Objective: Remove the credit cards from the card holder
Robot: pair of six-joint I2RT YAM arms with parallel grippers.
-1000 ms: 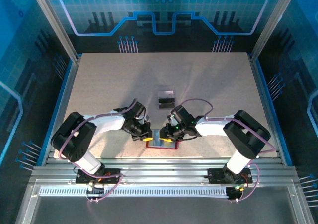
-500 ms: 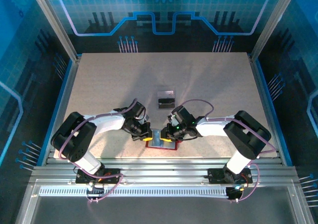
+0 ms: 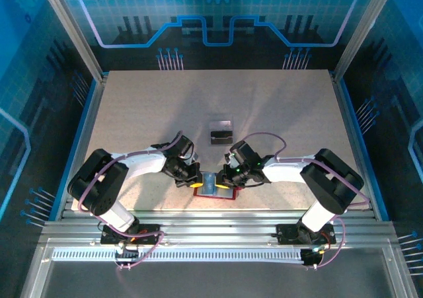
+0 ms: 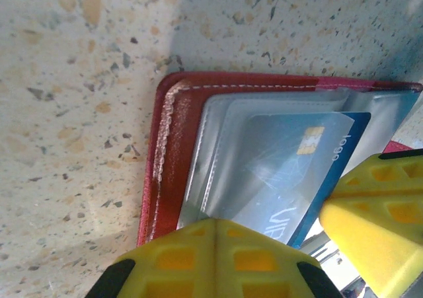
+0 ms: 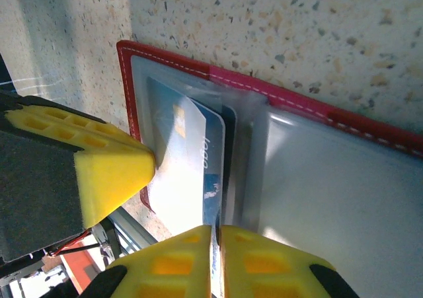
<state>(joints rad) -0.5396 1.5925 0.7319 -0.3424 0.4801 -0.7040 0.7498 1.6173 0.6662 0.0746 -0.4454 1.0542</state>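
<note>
The dark-red card holder (image 3: 215,193) lies open at the table's front edge, pale pockets up (image 4: 173,146) (image 5: 317,106). A blue-and-white credit card (image 4: 297,172) (image 5: 192,152) sticks partway out of its left pocket, with a dark card under it. My left gripper (image 3: 195,184) (image 4: 217,224) is shut, its tip pressing on the holder's left pocket. My right gripper (image 3: 229,183) (image 5: 215,230) has its jaws almost shut on the near edge of the blue-and-white card. A small grey-and-black box stands on the table behind the holder.
The metal rail (image 3: 211,219) of the table's front edge runs just below the holder. Both arms crowd the holder from either side, with the left gripper's yellow finger (image 5: 99,166) beside the card. Bare tabletop (image 3: 284,113) stretches behind the small grey-and-black box.
The right gripper's jaws have almost closed onto the edge of the blue-and-white card. The left gripper stays shut, pressed on the holder. The arms have barely moved.
</note>
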